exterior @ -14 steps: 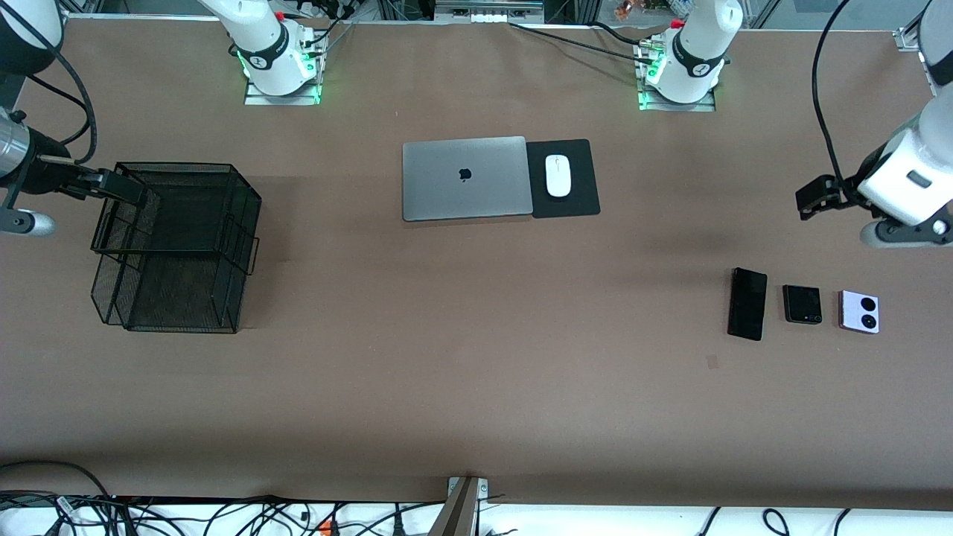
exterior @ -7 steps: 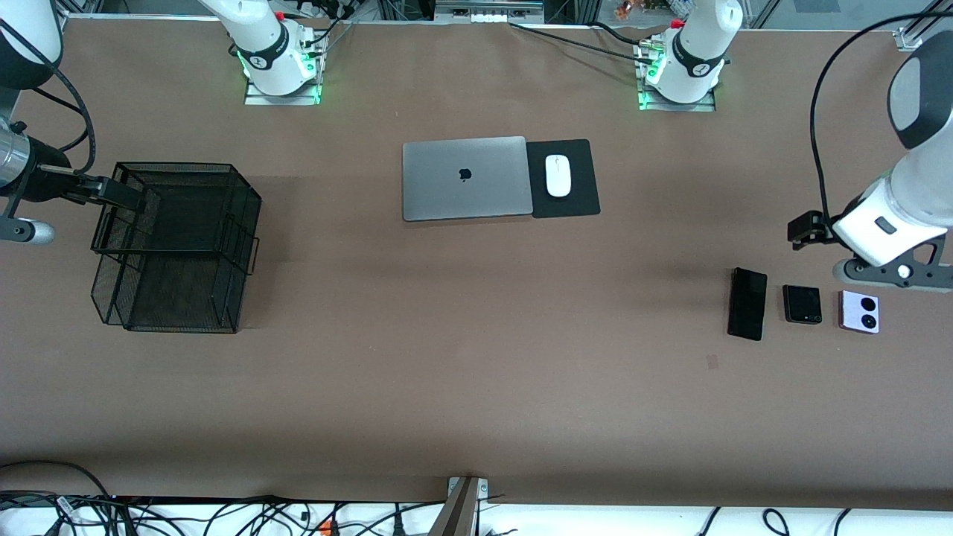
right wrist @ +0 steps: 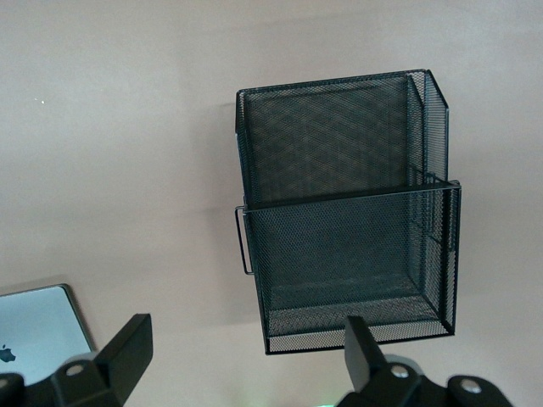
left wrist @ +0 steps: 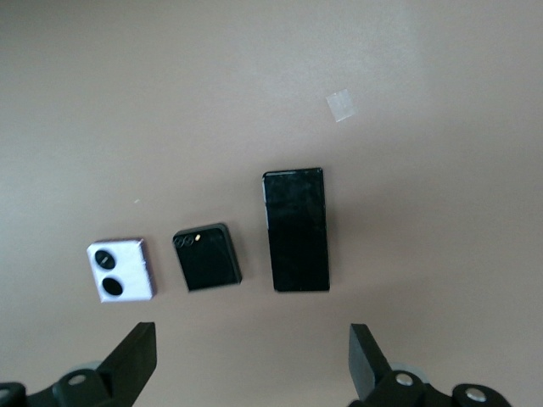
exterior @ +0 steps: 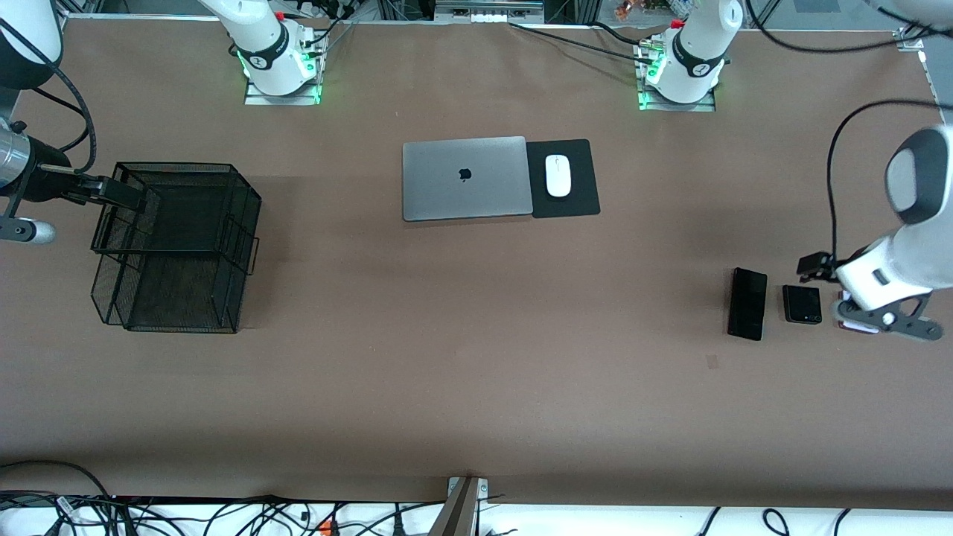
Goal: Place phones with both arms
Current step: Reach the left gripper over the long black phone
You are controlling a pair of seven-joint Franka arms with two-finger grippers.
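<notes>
Three phones lie in a row at the left arm's end of the table: a long slim black slab [exterior: 747,304] [left wrist: 295,231], a small square black one [exterior: 802,304] [left wrist: 208,257], and a lilac-white one with two black circles [left wrist: 120,270]. In the front view the left arm's wrist covers nearly all of the lilac-white one. My left gripper [exterior: 813,266] [left wrist: 253,356] is open and empty in the air, over the table beside the small black phone. My right gripper [exterior: 126,195] [right wrist: 242,356] is open and empty over the edge of the black mesh basket [exterior: 179,246] [right wrist: 348,212].
A closed silver laptop [exterior: 465,179] [right wrist: 38,331] lies mid-table near the robots' bases. Beside it a white mouse [exterior: 558,176] sits on a black pad [exterior: 577,201]. A small pale mark [exterior: 712,362] [left wrist: 341,105] is on the table near the long phone.
The left arm has swung down toward the phones, and its wrist now covers the lilac-white phone in the front view. The right arm has barely moved. The phones have not moved.
</notes>
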